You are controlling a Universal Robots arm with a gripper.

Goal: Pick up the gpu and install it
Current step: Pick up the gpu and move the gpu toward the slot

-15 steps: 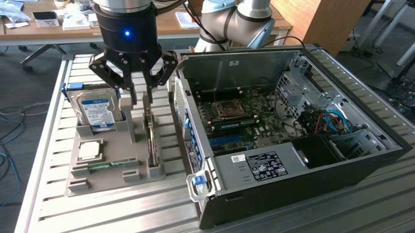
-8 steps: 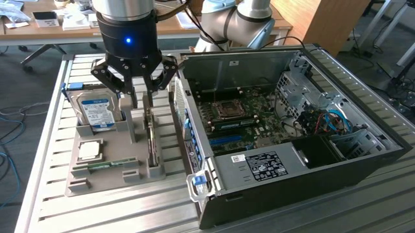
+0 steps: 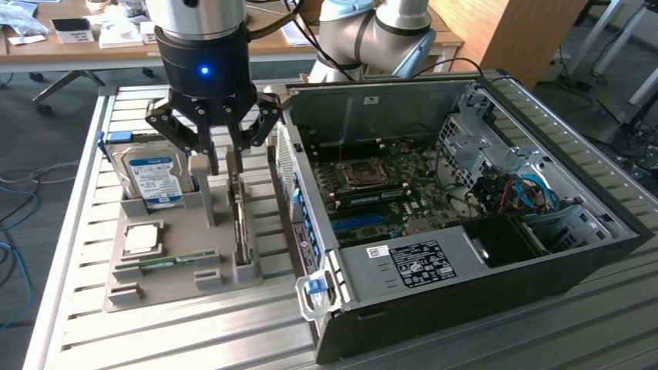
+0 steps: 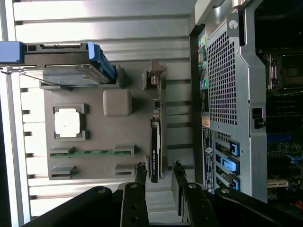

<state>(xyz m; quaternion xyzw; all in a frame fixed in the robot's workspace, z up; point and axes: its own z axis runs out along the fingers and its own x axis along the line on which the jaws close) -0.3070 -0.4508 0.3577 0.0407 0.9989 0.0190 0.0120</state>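
Observation:
The gpu [image 3: 240, 227] stands on edge in a slot of the grey holder tray [image 3: 183, 271], beside the open computer case [image 3: 483, 254]. In the wrist view the gpu [image 4: 155, 137] shows edge-on, a thin dark card with a pale bracket at one end. My gripper [image 3: 223, 160] hangs just above the card. It is open, and its fingers [image 4: 141, 174] stand one on each side of the card, with a gap to the card on both sides. Nothing is held.
The tray also carries a silver hard drive [image 3: 154, 176] with a blue label, a square processor [image 3: 141, 237] and a narrow green memory stick [image 3: 169, 260]. The motherboard [image 3: 375, 189] lies inside the case. All of it rests on a slatted metal table [image 3: 82, 231].

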